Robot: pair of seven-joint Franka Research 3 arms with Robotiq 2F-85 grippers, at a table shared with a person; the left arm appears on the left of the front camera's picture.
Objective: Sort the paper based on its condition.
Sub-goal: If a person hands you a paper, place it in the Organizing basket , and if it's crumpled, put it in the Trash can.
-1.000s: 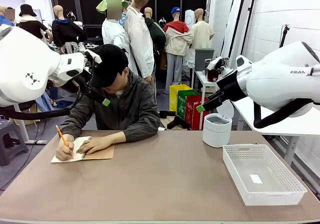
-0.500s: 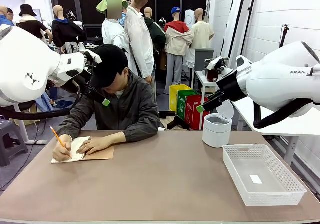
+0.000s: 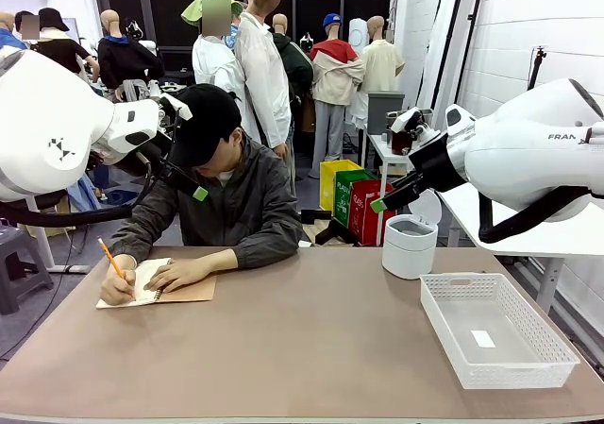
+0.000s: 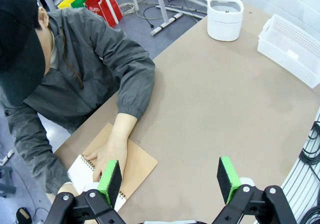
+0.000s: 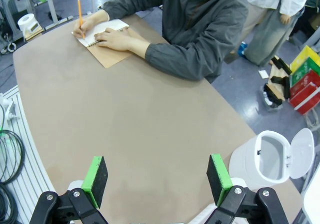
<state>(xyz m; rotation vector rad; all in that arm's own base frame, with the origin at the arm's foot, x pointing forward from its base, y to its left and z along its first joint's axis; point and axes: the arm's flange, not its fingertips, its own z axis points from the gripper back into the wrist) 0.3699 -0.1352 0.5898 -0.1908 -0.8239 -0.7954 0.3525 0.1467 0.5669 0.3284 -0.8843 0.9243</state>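
No loose paper is in view. A person at the far left of the table writes with an orange pencil (image 3: 113, 257) on the white page of a spiral notebook (image 3: 179, 292) with a brown cover, the other hand flat on it. My left gripper (image 3: 193, 186) hangs open and empty high above that corner; in its wrist view the left gripper (image 4: 170, 176) looks down on the notebook (image 4: 137, 164). My right gripper (image 3: 382, 202) is open and empty too, raised over the right side. From the right wrist view the right gripper (image 5: 157, 179) faces bare tabletop, the notebook (image 5: 107, 57) far off.
A white round bin (image 3: 410, 245) with its lid flipped up stands at the back right. A white slotted basket (image 3: 440, 328) lies at the front right, with a small white slip on its floor. The person's arms and torso lean over the far left edge.
Only the person's pencil hand has shifted slightly while writing. Both arms have stayed still.
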